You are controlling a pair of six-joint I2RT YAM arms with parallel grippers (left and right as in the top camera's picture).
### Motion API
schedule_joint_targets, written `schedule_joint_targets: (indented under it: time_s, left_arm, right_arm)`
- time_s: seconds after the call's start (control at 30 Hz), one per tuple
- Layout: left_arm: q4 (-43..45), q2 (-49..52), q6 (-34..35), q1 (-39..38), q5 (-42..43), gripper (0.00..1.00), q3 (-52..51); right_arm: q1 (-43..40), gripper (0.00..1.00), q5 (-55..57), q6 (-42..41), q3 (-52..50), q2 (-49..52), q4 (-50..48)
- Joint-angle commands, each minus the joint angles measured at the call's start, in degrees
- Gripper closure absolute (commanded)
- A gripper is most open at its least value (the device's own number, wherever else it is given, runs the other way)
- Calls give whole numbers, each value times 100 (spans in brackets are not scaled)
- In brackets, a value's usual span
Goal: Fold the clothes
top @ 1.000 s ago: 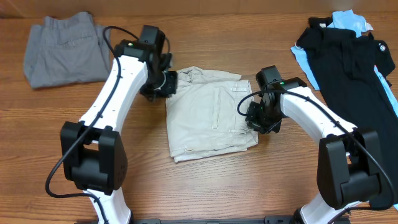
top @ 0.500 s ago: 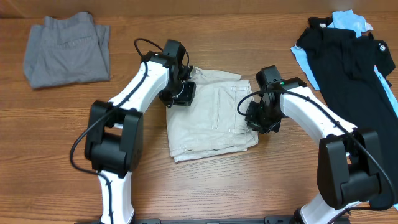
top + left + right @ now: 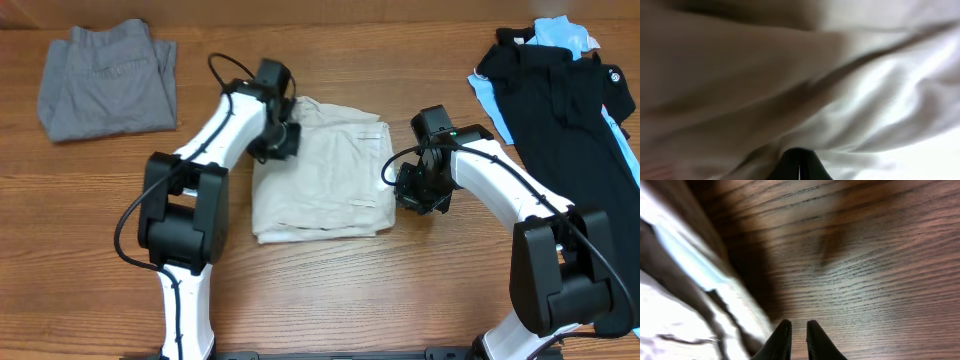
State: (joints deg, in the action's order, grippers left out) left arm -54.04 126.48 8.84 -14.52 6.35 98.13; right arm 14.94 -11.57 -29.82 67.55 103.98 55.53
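The beige khaki shorts [image 3: 320, 175] lie folded in the middle of the table. My left gripper [image 3: 283, 138] sits on their upper left corner, shut on the cloth. In the left wrist view the beige fabric [image 3: 865, 90] fills the frame around the closed fingertips [image 3: 799, 150]. My right gripper [image 3: 412, 192] hovers just off the shorts' right edge. In the right wrist view it [image 3: 798, 323] is nearly shut, with a thin gap and nothing in it, above bare wood. The shorts' edge [image 3: 675, 305] lies to its left.
Grey shorts [image 3: 105, 90] lie folded at the far left. A black shirt [image 3: 565, 105] is spread over light-blue shirts [image 3: 558, 30] at the far right. The wooden table [image 3: 320, 290] shows between them.
The left gripper moved left and dragged the beige shorts with it. Their right edge slid out from the right gripper, which stayed put and closed a little.
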Motion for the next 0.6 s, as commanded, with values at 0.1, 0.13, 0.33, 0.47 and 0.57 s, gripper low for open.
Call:
schedule_joint_targets:
  time_s: [0.1, 0.13, 0.33, 0.47, 0.57]
  left_arm:
    - [-776, -245, 59, 317, -684, 93, 1207]
    - [-968, -299, 55, 319, -706, 92, 1349]
    - [-2111, -627, -278, 354, -660, 0, 1790]
    - [-2568, -584, -468, 542, -326, 0, 1650]
    - [-2542, -584, -1073, 789, 715, 0, 1204]
  right_arm:
    - [2, 85, 37, -24, 105, -98, -17]
    - [11, 85, 39, -24, 105, -98, -24]
    - [55, 18, 37, -20, 105, -98, -13]
    - [52, 0, 37, -4, 107, -101, -39]
    - [-57, 0, 37, -24, 203, -101, 17]
